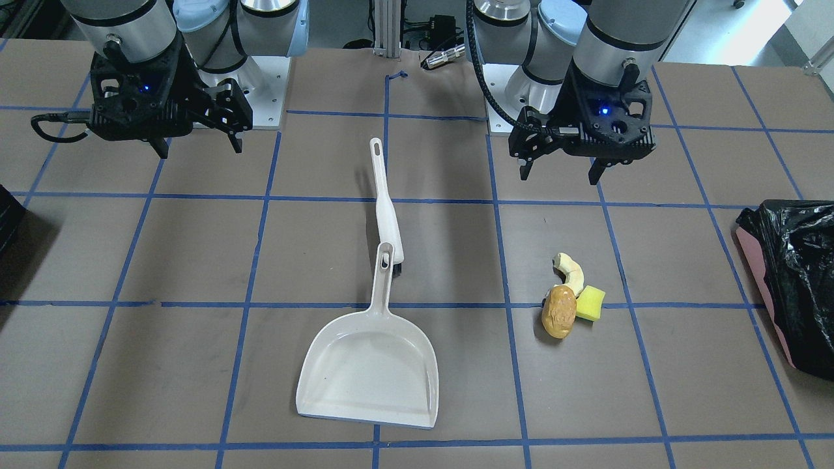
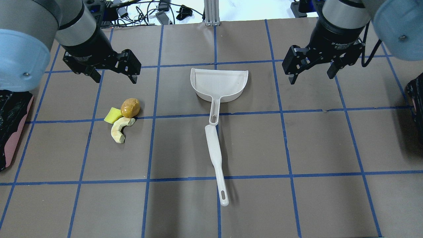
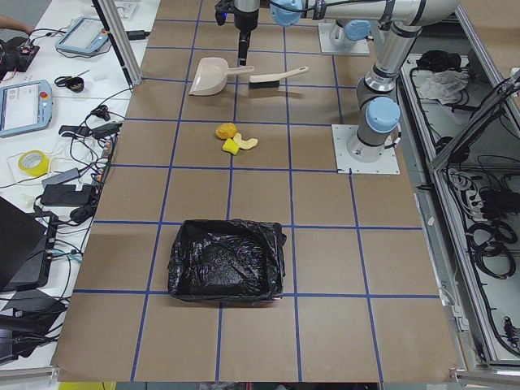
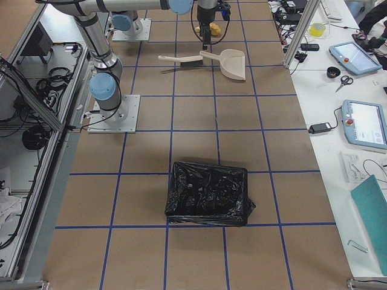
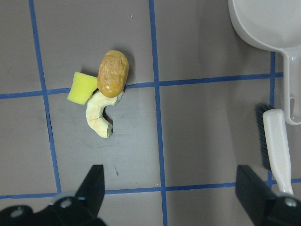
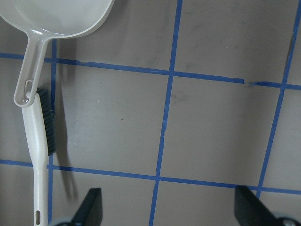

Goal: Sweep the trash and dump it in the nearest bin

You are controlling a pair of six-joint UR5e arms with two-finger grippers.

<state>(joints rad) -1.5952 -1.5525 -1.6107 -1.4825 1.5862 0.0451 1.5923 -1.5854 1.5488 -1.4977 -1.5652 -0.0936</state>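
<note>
On the brown paper-covered bench (image 2: 324, 145) with its blue tape grid, the three bits of trash sit bunched together on the robot's left side, between the white plastic dustpan (image 2: 219, 82) and the pink-sided bin lined with a crinkled black bag (image 1: 758, 281). They lie well apart from both.

The orange-brown potato-like lump (image 2: 130, 107) has its long axis running roughly away from the robot and rests right at a tape line. The yellow-green sponge cube (image 2: 112, 115) is tucked against its outer side, toward the bin. The pale cream peel-like crescent (image 2: 120, 130) touches the lump with one end and curls back toward the robot. Its bulge faces the bin and its hollow faces the dustpan.

The dustpan lies flat at mid-bench, with its mouth pointing away from the robot and its handle pointing back toward it. The long white brush with dark bristles (image 2: 214, 155) continues almost in the same line. Its head meets the tip of the dustpan's handle, and its own handle stretches on toward the robot.

The left tool (image 2: 115, 79) hangs above the bench near the trash, its fingers spread wide and holding nothing. The right tool (image 2: 310, 78) hovers over bare bench on the other side of the dustpan, equally wide and empty. Another black-bagged container (image 2: 417, 99) shows at the bench's right edge.
</note>
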